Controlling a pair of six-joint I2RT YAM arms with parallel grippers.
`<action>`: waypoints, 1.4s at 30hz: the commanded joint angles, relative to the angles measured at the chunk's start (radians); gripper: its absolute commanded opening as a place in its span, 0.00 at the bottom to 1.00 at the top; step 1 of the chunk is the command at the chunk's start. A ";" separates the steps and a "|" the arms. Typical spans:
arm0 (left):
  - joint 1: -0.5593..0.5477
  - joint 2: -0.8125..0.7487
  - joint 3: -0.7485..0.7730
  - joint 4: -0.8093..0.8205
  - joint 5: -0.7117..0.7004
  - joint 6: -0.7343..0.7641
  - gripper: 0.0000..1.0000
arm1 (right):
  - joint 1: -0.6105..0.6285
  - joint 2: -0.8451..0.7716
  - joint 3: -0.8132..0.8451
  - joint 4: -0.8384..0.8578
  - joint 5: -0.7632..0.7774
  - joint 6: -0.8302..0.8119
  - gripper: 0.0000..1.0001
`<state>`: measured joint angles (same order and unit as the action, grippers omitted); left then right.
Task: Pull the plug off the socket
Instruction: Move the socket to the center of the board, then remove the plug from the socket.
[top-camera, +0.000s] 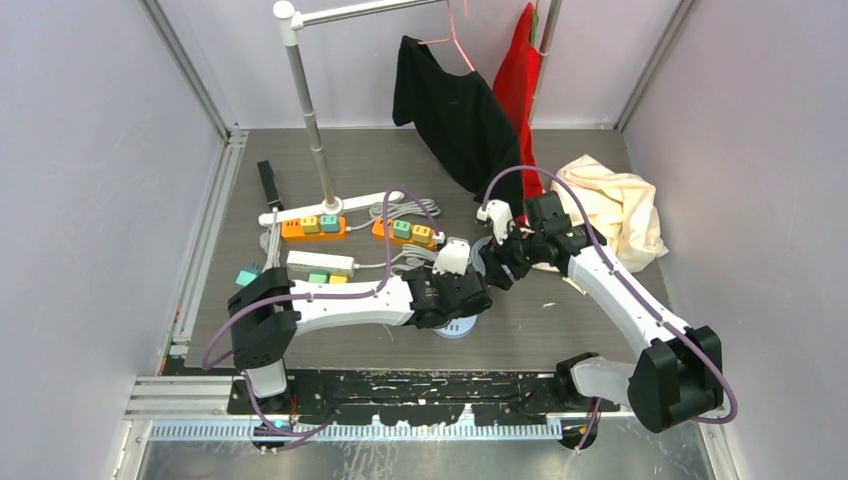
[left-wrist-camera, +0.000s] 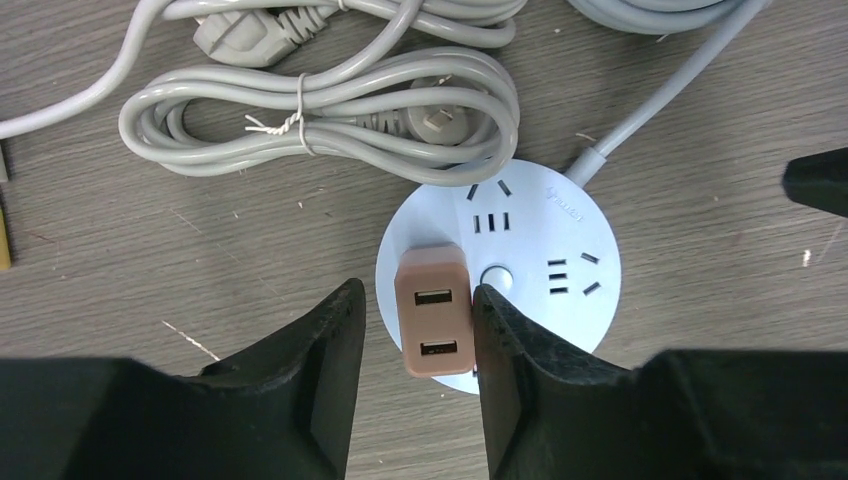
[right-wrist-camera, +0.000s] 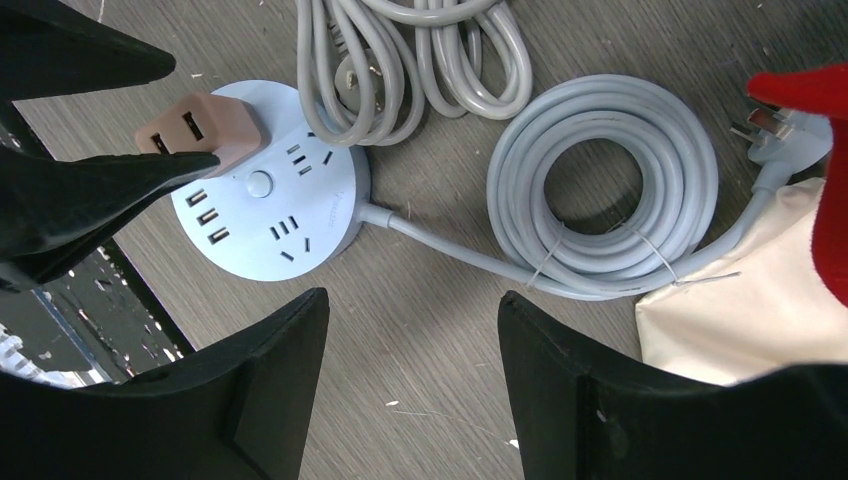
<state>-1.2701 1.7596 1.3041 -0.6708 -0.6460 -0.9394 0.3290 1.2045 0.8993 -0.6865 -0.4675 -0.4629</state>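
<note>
The brown two-port USB plug (left-wrist-camera: 433, 322) sits seated in the round pale-blue socket (left-wrist-camera: 550, 255), which lies flat on the grey tabletop (left-wrist-camera: 720, 330). We see the left tool (left-wrist-camera: 418, 292) with its fingers (left-wrist-camera: 320, 360) apart on either side of the plug. One finger seems to touch the plug's side and the other stands just clear, so nothing is clamped. The right tool (right-wrist-camera: 413, 300) hangs spread wide above the tabletop beside the socket's cord (right-wrist-camera: 430, 238), gripping nothing. A tied grey cable coil (right-wrist-camera: 600, 190) lies near the socket.
</note>
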 joint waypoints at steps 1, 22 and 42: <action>-0.005 0.015 0.045 -0.059 -0.047 -0.025 0.44 | -0.007 -0.009 0.013 0.037 0.007 0.016 0.68; -0.005 0.057 0.050 -0.024 -0.010 0.002 0.36 | -0.021 0.002 0.016 0.030 -0.011 0.028 0.68; 0.003 -0.255 -0.354 0.567 -0.001 0.264 0.00 | -0.086 0.050 0.032 0.019 -0.275 0.154 0.73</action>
<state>-1.2678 1.6253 1.0512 -0.4095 -0.6361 -0.8116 0.2592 1.2575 0.8997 -0.6846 -0.6384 -0.3611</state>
